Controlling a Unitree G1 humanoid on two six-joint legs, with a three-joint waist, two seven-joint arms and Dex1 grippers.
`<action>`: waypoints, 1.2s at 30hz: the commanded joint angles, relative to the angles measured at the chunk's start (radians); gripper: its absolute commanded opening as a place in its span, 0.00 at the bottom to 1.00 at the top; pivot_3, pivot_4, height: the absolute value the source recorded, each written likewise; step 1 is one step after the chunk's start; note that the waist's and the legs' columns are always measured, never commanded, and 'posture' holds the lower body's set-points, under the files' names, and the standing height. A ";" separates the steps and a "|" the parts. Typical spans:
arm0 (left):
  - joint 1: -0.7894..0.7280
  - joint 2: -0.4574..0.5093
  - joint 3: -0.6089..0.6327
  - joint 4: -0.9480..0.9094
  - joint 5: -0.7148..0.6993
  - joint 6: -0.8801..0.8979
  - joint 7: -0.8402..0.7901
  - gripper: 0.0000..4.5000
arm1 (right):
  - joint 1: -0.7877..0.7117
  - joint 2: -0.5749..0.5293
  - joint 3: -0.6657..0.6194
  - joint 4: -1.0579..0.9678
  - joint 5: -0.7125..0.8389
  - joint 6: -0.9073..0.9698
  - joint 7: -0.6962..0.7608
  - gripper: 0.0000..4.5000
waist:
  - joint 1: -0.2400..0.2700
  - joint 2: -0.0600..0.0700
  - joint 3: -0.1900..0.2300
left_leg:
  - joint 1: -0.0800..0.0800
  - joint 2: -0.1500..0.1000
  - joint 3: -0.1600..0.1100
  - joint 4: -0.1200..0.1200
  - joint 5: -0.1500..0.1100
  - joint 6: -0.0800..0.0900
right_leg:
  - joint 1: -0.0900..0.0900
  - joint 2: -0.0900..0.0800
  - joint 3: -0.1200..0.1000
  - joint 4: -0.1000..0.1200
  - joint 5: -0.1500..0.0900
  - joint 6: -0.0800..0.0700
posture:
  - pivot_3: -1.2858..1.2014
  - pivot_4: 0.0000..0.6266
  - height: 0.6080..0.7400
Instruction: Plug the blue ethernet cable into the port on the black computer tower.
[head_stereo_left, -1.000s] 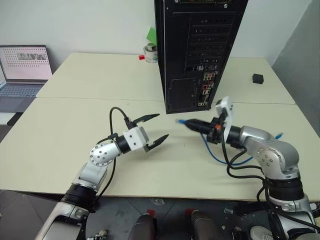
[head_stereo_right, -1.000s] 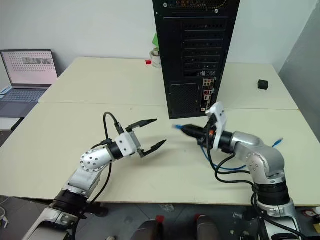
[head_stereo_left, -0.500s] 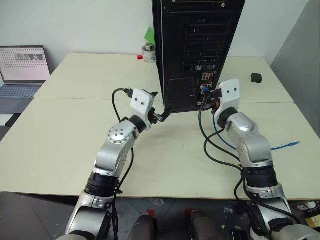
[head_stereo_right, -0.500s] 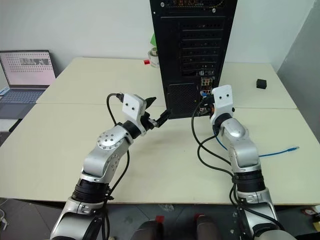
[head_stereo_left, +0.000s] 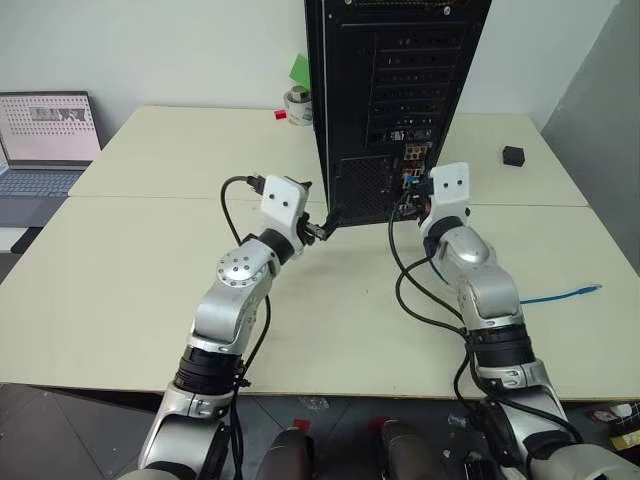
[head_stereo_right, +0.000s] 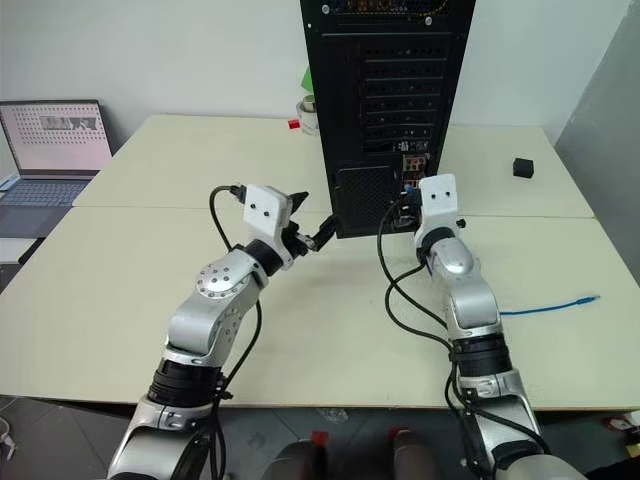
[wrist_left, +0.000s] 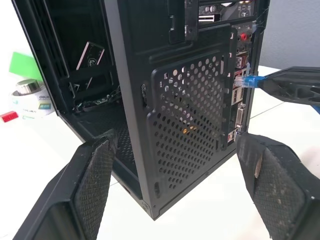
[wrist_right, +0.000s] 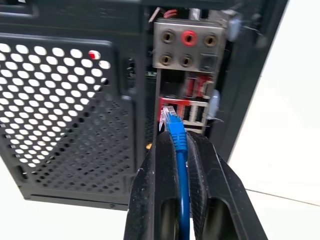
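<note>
From the head views, the black computer tower (head_stereo_left: 395, 100) stands upright on the table (head_stereo_left: 150, 250), its rear panel facing the robot. The right gripper (head_stereo_right: 408, 205) is raised to the column of connectors low on that panel, while the left gripper (head_stereo_left: 322, 222) sits at the tower's near left corner. The blue ethernet cable (head_stereo_left: 560, 294) trails back across the table to the right, its free end lying well apart from the tower.

In the left wrist view, the left gripper's fingers (wrist_left: 92, 185) stand wide apart on either side of the tower's mesh vent, holding nothing (it looks placed to brace the case).

In the right wrist view, the right gripper's fingers (wrist_right: 160, 200) are clamped together on the cable just behind its plug (wrist_right: 170, 117). The plug points straight along the gripper toward the red-framed sockets, tip just short of the panel; whether it lines up with the network port itself is hard to say from here. The right arm is the one to push straight ahead.
</note>
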 joint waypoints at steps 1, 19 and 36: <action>-0.015 -0.005 0.019 -0.055 0.008 -0.002 0.001 0.88 | -0.030 0.007 -0.020 -0.024 -0.003 -0.029 -0.010 0.00 | 0.000 0.000 0.000 | 0.000 0.000 0.000 0.000 0.000 0.000 | 0.000 0.000 0.000 0.000 0.000 0.000 | 0.52 0.24 1.00; -0.013 -0.006 0.016 -0.057 0.016 0.004 0.000 0.88 | -0.043 0.033 -0.033 -0.011 -0.010 -0.038 -0.033 0.00 | 0.000 0.000 0.000 | 0.000 0.000 0.000 0.000 0.000 0.000 | 0.000 0.000 0.000 0.000 0.000 0.000 | 0.52 0.24 1.00; -0.022 -0.008 0.014 -0.060 0.011 0.008 -0.008 0.88 | -0.051 0.106 -0.012 0.000 -0.025 -0.013 -0.102 0.00 | -0.001 0.000 0.000 | 0.000 0.000 0.000 0.000 0.000 0.000 | 0.000 0.000 0.000 0.000 0.000 0.000 | 0.52 0.24 1.00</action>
